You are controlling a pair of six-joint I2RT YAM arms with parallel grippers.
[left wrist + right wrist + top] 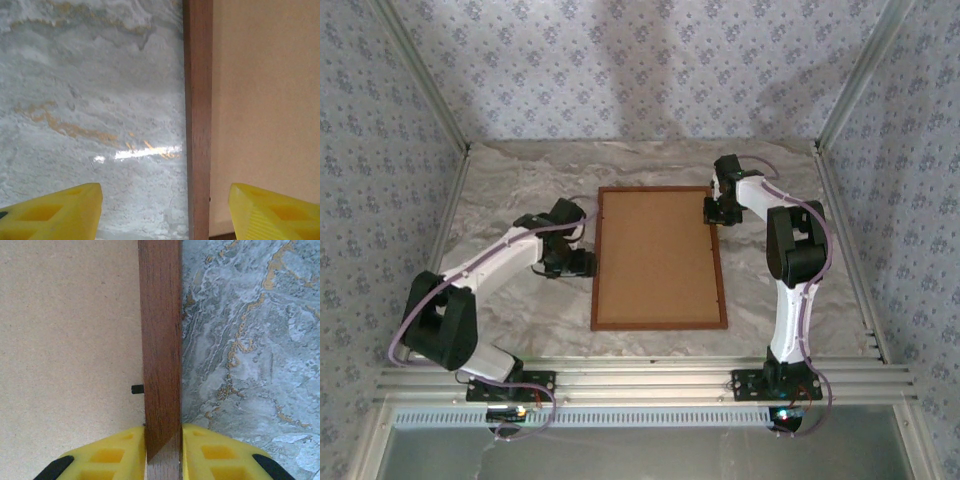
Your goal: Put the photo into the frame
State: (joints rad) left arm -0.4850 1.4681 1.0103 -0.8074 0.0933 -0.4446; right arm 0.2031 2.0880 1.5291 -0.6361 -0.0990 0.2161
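Note:
The frame (660, 326) lies flat on the marble table, back side up, with a plain brown backing board (658, 255) inside it. The photo is hidden. My right gripper (713, 212) is shut on the frame's right rail near the far corner. In the right wrist view both yellow fingers (110, 455) press the sides of the dark wood rail (160, 330). My left gripper (582, 262) hangs open over the left rail. In the left wrist view the rail (198, 110) passes between the spread fingers (60, 212), closer to the right one, untouched.
A small black retaining tab (137, 389) sticks out from the rail onto the backing board (70, 330). Bare marble table (520, 190) lies to the left, right and far side of the frame. Patterned walls and metal posts enclose the table.

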